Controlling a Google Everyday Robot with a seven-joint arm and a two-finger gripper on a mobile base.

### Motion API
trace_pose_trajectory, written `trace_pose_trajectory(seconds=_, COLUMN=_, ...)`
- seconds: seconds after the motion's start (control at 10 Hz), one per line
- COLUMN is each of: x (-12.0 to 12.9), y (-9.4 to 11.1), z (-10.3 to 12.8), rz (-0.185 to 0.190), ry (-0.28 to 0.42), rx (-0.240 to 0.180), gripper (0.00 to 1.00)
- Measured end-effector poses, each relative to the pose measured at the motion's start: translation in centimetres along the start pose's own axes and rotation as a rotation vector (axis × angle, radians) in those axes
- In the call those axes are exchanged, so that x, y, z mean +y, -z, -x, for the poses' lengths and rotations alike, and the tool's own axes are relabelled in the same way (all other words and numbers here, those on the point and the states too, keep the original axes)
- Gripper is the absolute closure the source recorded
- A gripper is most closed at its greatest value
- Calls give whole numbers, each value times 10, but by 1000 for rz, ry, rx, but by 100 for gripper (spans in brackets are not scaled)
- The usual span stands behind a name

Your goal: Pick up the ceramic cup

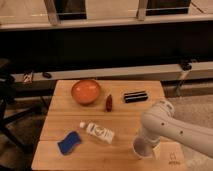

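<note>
The ceramic cup is a small whitish round cup with a darker inside. It stands near the front right edge of the wooden table. My gripper is at the end of the white arm, which reaches in from the right. The gripper is right over and against the cup, and the arm partly hides it. I cannot tell whether the cup is held.
A wide orange bowl stands at the back left. A small red object and a black bar lie beside it. A white bottle and a blue sponge lie at the front left. A dark bench runs behind the table.
</note>
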Motion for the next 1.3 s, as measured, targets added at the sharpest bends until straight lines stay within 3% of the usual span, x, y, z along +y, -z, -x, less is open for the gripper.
trace_pose_trajectory(seconds=0.5, x=-1, y=2, z=9, rz=-22, ry=15, rx=-16, gripper=20)
trace_pose_trajectory(seconds=1.0, x=2, y=22, z=13, rz=-67, ry=18, rx=-27, gripper=20)
trace_pose_trajectory(seconds=1.3, x=1, y=24, z=11, rz=-70, ry=14, rx=-26, gripper=20)
